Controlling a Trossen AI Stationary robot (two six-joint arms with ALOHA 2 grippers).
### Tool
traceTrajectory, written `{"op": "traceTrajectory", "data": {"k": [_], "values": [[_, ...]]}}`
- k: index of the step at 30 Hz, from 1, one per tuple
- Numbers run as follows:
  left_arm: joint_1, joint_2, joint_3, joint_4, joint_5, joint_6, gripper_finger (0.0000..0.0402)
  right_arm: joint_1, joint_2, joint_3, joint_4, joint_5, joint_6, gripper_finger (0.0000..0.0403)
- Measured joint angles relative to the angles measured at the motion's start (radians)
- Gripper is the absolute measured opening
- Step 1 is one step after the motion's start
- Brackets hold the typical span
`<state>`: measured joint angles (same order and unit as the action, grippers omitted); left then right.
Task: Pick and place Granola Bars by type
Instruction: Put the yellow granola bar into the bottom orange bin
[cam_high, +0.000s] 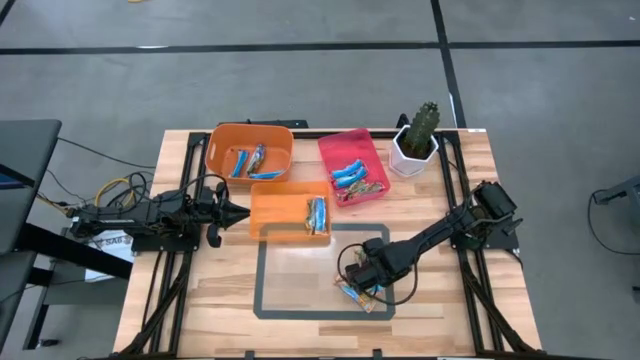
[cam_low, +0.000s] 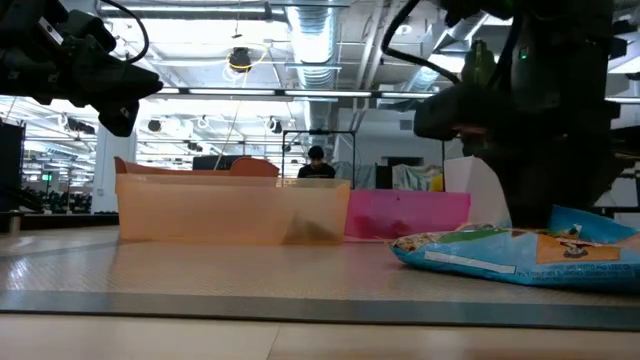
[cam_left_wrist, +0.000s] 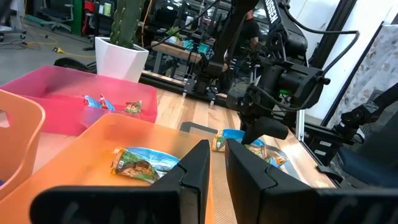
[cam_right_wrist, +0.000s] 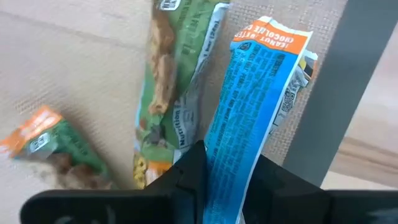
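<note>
**A:** Granola Bars (cam_high: 358, 291): last few sit at the front right edge of the grey taped rectangle (cam_high: 262, 290), on the wooden table (cam_high: 470, 330). The right gripper (cam_right_wrist: 225, 176) is down on them, fingers clenched on the blue bar (cam_right_wrist: 258, 106). The green bar (cam_right_wrist: 171, 87) lies just beside it and a third small bar (cam_right_wrist: 53, 149) sits a bit apart.

**B:** Clean grip?

**A:** Looks like it has the blue one only, near its end. I'd lift straight up so the wrapper doesn't drag the green one along, then check it hangs free before traversing.

**B:** Destination?

**A:** My guess is the rectangular orange bin, similar bar in there. Pink bin and round orange bin (cam_high: 249, 150) both hold a mix, so confirm the type rule first.

**B:** Left arm?

**A:** Left gripper (cam_left_wrist: 213, 163) is parked beside the rectangular orange bin's left side, fingers nearly together, holding nothing.

**B:** Surroundings?

**A:** Potted cactus (cam_high: 417, 138) stands just right of the pink bin, so keep the carry path clear of it. Grey floor around the table, cables at left, open workshop with a person far behind.
</note>
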<state>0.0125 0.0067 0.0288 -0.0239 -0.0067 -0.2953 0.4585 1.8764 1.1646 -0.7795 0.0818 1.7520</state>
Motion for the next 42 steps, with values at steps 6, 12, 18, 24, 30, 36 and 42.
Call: {"op": "traceTrajectory", "data": {"k": [6, 12, 18, 24, 30, 36, 42], "values": [[0.0, 0.0, 0.0, 0.0, 0.0, 0.0, 0.0044, -0.011, -0.022, 0.001, 0.011, 0.003, -0.007, 0.0065], [0.0, 0.0, 0.0, 0.0, 0.0, 0.0, 0.0044, -0.039, -0.091, 0.001, 0.03, 0.072, -0.025, 0.0065], [0.0, 0.0, 0.0, 0.0, 0.0, 0.0, 0.0044, -0.098, -0.179, 0.001, 0.091, 0.149, -0.089, 0.0065], [0.0, 0.0, 0.0, 0.0, 0.0, 0.0, 0.0044, -0.182, -0.241, 0.002, 0.25, 0.183, -0.213, 0.0065], [0.0, 0.0, 0.0, 0.0, 0.0, 0.0, 0.0044, -0.251, -0.263, 0.003, 0.435, 0.183, -0.322, 0.0065], [0.0, 0.0, 0.0, 0.0, 0.0, 0.0, 0.0044, -0.316, -0.261, 0.003, 0.495, 0.099, -0.417, 0.0065], [0.0, 0.0, 0.0, 0.0, 0.0, 0.0, 0.0044, -0.396, -0.247, 0.039, 0.499, 0.02, -0.523, 0.0065]]}}
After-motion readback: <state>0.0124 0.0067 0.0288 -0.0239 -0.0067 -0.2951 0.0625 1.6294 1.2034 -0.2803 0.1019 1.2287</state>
